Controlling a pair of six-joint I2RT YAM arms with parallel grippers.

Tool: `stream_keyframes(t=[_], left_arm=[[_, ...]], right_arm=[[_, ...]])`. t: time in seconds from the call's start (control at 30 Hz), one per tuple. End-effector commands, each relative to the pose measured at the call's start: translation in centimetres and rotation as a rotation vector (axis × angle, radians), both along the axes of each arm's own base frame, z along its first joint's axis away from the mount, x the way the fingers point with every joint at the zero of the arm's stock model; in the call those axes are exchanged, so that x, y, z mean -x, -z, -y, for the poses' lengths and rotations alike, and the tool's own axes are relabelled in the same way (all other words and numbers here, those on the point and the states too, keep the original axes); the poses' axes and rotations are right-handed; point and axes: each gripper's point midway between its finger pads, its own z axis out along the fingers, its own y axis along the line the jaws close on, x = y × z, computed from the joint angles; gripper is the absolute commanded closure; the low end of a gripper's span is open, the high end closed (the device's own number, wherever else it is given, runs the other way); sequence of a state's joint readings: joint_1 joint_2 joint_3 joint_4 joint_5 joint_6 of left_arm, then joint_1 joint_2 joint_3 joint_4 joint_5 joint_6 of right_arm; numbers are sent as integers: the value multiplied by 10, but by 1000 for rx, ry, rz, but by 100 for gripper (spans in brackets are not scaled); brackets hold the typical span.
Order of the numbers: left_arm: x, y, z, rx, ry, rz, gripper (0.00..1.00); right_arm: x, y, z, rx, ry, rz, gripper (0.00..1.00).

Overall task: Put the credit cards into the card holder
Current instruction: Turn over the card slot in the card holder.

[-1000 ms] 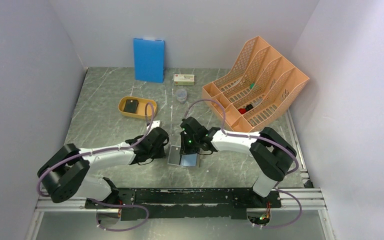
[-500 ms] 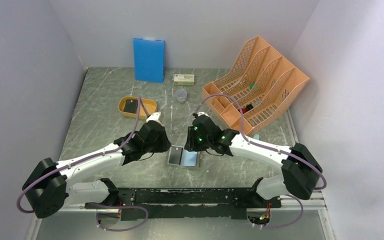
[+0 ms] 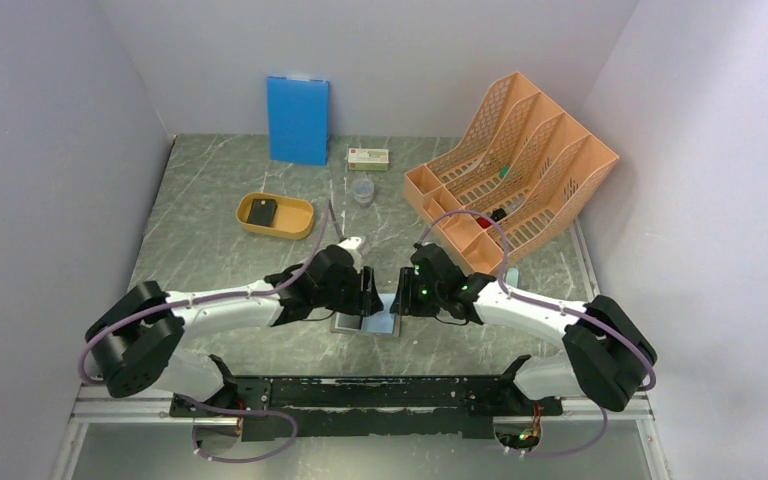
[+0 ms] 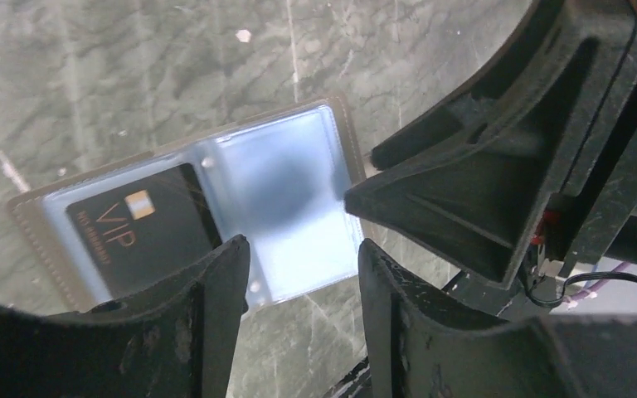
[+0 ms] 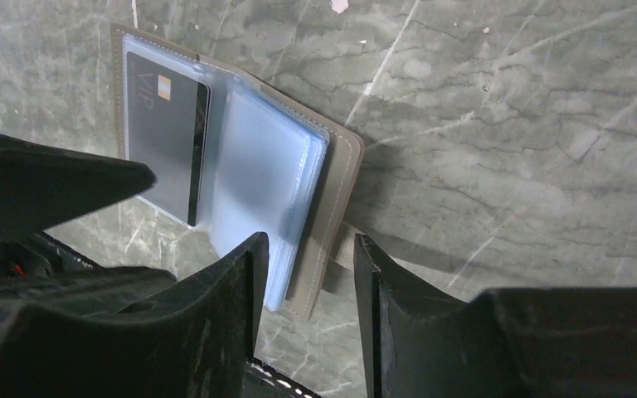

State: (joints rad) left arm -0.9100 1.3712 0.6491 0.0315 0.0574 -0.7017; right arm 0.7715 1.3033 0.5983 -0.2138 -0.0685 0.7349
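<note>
Left gripper [image 4: 299,259] and right gripper [image 5: 307,255], half-open and empty, are hovering over the card holder [image 4: 286,186] by the table [image 3: 210,200]'s near edge.

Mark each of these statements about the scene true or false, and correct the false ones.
1. The card holder lies open on the table. True.
2. A black card sits in one of its pockets. True.
3. The left pincer grips a card. False: its jaws stand apart with nothing between them.
4. The yellow tray is empty. False: a dark card lies in it.
5. The blue board stands upright against the back wall. True.
</note>
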Motion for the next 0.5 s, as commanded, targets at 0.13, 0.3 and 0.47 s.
stream_keyframes(t=[0.13, 0.3, 0.47], left_arm=[[-10, 12, 25, -121, 55, 66, 46], [-12, 37, 22, -258, 46, 62, 46], [-11, 61, 13, -359, 23, 40, 47]], right_arm=[[-6, 8, -1, -9, 10, 3, 64], [-5, 16, 4, 25, 7, -1, 70], [-4, 20, 6, 34, 3, -3, 72]])
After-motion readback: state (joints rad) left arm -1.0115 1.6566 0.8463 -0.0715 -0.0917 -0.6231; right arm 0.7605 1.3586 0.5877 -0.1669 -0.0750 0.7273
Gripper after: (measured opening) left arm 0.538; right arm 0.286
